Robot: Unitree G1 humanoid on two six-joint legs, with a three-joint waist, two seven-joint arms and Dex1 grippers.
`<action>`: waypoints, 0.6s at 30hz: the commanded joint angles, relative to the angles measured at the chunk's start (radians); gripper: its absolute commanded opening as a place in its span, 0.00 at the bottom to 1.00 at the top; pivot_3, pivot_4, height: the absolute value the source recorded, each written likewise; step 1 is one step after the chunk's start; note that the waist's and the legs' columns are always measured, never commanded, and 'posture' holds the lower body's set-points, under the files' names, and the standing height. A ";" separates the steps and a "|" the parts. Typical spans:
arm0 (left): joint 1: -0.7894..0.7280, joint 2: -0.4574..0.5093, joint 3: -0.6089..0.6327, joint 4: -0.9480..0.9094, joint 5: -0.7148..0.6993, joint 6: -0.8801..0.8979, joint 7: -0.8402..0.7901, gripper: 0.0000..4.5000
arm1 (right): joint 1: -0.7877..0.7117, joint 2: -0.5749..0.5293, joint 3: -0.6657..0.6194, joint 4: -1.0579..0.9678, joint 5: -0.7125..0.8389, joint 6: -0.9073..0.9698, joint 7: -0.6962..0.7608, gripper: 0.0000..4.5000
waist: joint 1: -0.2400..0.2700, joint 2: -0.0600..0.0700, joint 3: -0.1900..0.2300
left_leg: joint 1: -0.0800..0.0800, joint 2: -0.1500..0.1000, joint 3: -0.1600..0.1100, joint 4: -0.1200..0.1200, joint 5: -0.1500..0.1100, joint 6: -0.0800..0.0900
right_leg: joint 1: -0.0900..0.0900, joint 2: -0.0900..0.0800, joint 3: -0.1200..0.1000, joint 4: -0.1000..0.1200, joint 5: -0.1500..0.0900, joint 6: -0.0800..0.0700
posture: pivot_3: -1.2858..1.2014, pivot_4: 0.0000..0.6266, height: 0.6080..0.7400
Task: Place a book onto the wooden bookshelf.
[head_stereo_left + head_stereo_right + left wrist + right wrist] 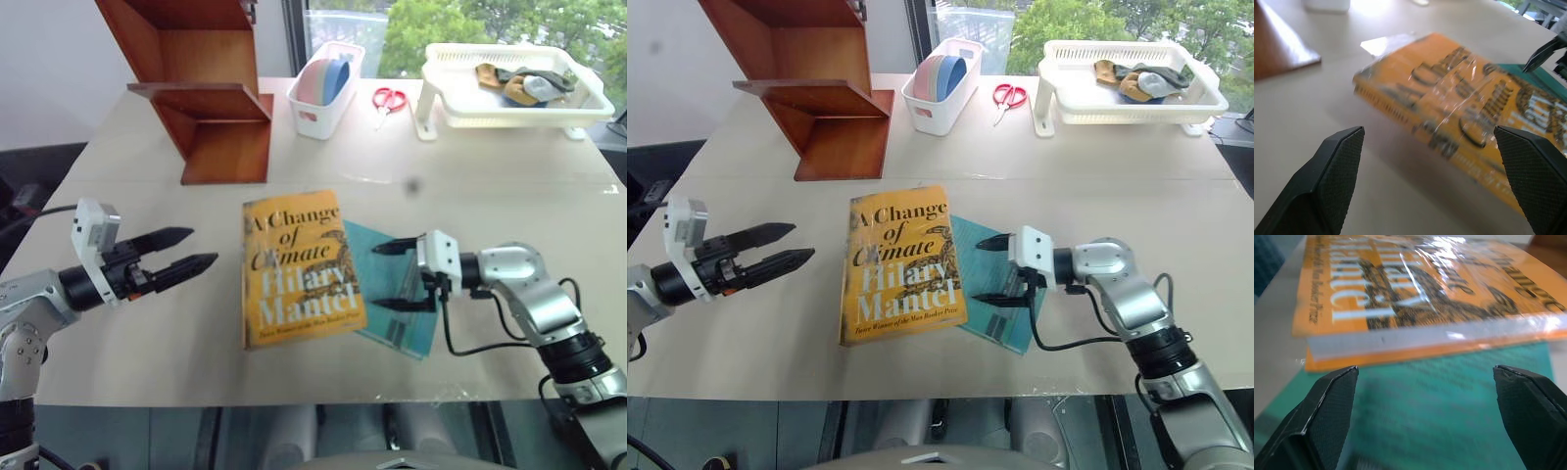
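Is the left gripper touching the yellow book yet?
Apart. In the left eye view, bare table shows between the open left gripper and the book; the left wrist view also shows tabletop ahead of its fingers.

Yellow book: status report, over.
Both pincers open, left and right flanking the yellow book. Book flat on table, overlapping the teal book. Wooden bookshelf unobstructed.

Both eye views look down across the table (509,206); each wrist view sits low and close, sharing the book (299,269) between them
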 commanded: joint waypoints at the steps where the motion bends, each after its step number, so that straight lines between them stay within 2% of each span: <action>1: -0.019 -0.002 -0.036 0.051 -0.046 0.092 -0.043 0.99 | 0.016 -0.087 -0.111 -0.108 0.112 0.088 0.045 1.00 | 0.004 -0.001 0.000 | 0.000 0.000 0.000 0.000 0.000 0.000 | 0.000 0.000 0.000 0.000 0.000 0.000 | 0.52 0.24 1.00; 5: -0.103 -0.029 -0.071 0.176 -0.171 0.369 -0.045 0.99 | 0.027 -0.193 -0.199 -0.155 0.184 0.158 0.087 1.00 | 0.008 -0.001 0.000 | 0.000 0.001 -0.001 0.000 0.000 0.000 | 0.000 0.000 -0.001 0.001 0.000 0.000 | 0.52 0.24 1.00; 9: -0.173 -0.066 -0.109 0.259 -0.227 0.525 -0.056 0.99 | 0.001 -0.242 -0.240 -0.148 0.181 0.166 0.073 1.00 | 0.008 -0.001 0.000 | 0.000 0.000 -0.001 0.001 0.000 0.000 | 0.000 0.000 -0.001 0.002 0.000 0.000 | 0.52 0.24 1.00; 18: -0.311 -0.187 -0.117 0.391 -0.279 0.702 -0.028 0.99 | 0.034 -0.253 -0.251 -0.199 0.177 0.187 0.035 1.00 | 0.010 -0.001 0.000 | -0.001 -0.001 -0.001 0.003 0.000 0.000 | 0.000 0.000 -0.001 0.003 0.000 0.000 | 0.52 0.24 1.00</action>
